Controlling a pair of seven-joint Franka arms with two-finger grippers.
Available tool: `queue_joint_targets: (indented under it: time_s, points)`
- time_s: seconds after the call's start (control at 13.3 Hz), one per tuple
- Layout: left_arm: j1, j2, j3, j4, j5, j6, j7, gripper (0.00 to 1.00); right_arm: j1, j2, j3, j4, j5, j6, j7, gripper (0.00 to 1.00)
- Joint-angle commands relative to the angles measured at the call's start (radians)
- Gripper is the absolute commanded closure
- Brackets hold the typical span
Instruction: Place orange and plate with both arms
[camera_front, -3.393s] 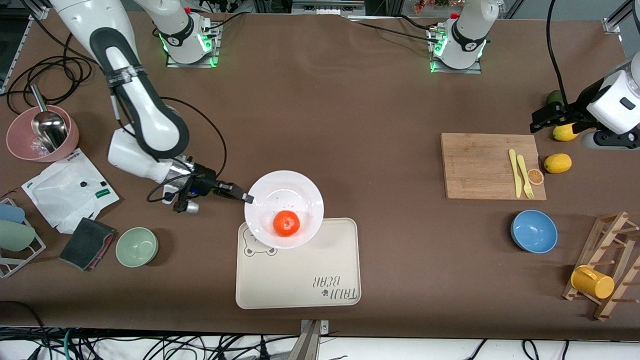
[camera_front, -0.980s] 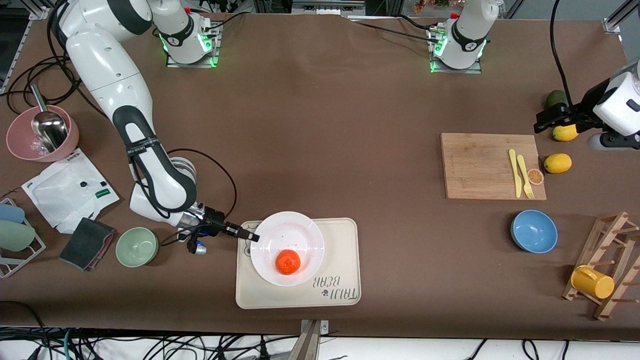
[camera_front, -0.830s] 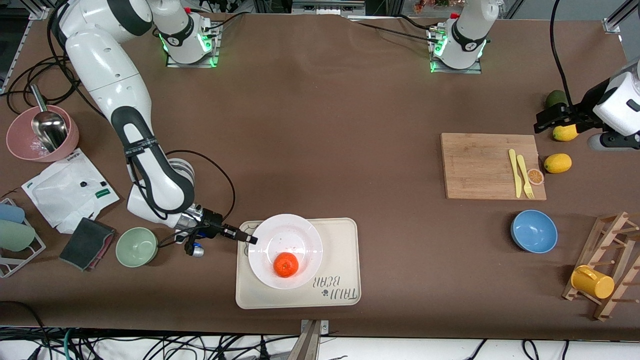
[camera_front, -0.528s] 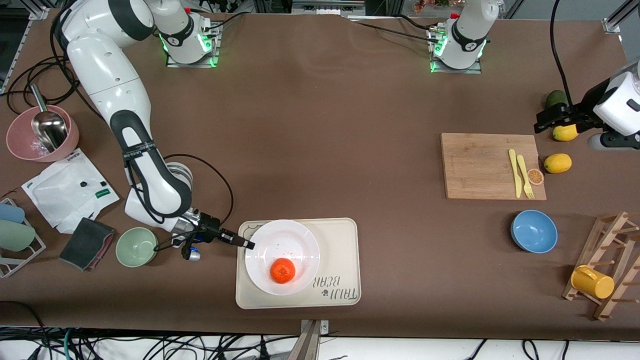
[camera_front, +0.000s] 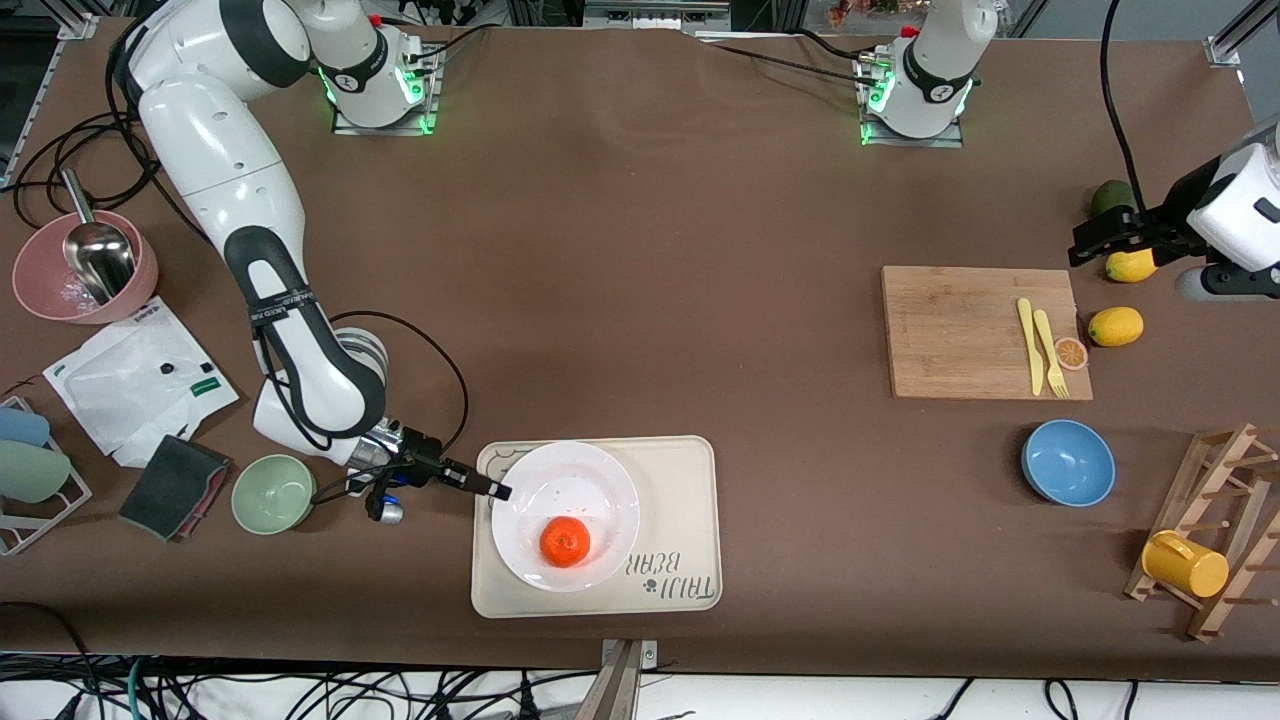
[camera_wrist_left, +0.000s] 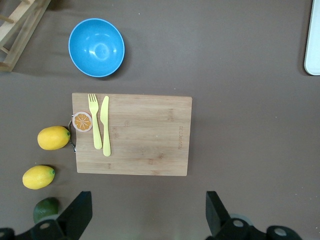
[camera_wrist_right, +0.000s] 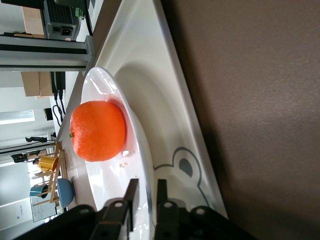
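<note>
Pale pink bowl (camera_front: 85, 280) with a steel scoop (camera_front: 97, 250) in it: well off from the beige rectangular bear tray (camera_front: 680, 520), toward the right arm's end of the table. Small sage-green bowl (camera_front: 274, 493): same direction from the tray, much closer to it.

My right gripper (camera_front: 498, 491) is low at the tray's edge on the right arm's end, right at the rim of the round white plate (camera_front: 600, 480). The right wrist view shows the rim edge-on in front of the claw, which is opening to release the rim.

The plate lies flat on the tray, on the half toward the right arm's end, covering part of the bear print. The small round orange (camera_front: 565, 541) sits on the plate, in the part nearer the front camera.

Rectangular bamboo cutting board (camera_front: 960, 335): well off from the tray toward the left arm's end, and farther from the front camera. Round blue bowl (camera_front: 1068, 462): same direction from the tray, nearer to the camera than the board.

My left gripper (camera_front: 1085, 238) waits in the air far from the tray, over the table by the two yellow lemons (camera_front: 1115, 326). Claw spread wide, nothing in it.
</note>
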Motion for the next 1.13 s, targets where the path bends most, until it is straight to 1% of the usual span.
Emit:
queue_joint_targets:
  time_s: [0.0,0.08,0.23,0.45,0.98,1.06]
  points:
    - [0.004,0.013,0.0,0.029,-0.023,-0.016,0.003,0.0,0.002,0.016,0.001,0.031,-0.011,-0.004,0.001,0.01]
    - [0.004,0.013,0.0,0.029,-0.022,-0.014,0.004,0.0,0.002,0.014,0.0,0.031,-0.015,-0.004,-0.002,0.01]
    - [0.005,0.013,0.0,0.031,-0.027,-0.014,0.006,0.0,-0.001,0.011,0.001,0.034,-0.084,-0.004,0.007,0.01]
    - [0.005,0.013,0.0,0.029,-0.022,-0.013,0.006,0.0,-0.007,-0.001,0.0,0.036,-0.156,-0.007,0.007,0.01]
    - [0.005,0.007,0.0,0.029,-0.017,-0.011,0.006,0.0,-0.011,-0.013,0.001,0.065,-0.173,-0.007,0.004,0.01]
    - [0.004,0.008,-0.002,0.029,-0.017,-0.01,0.006,0.0,-0.007,-0.026,0.001,0.065,-0.226,-0.008,0.007,0.01]
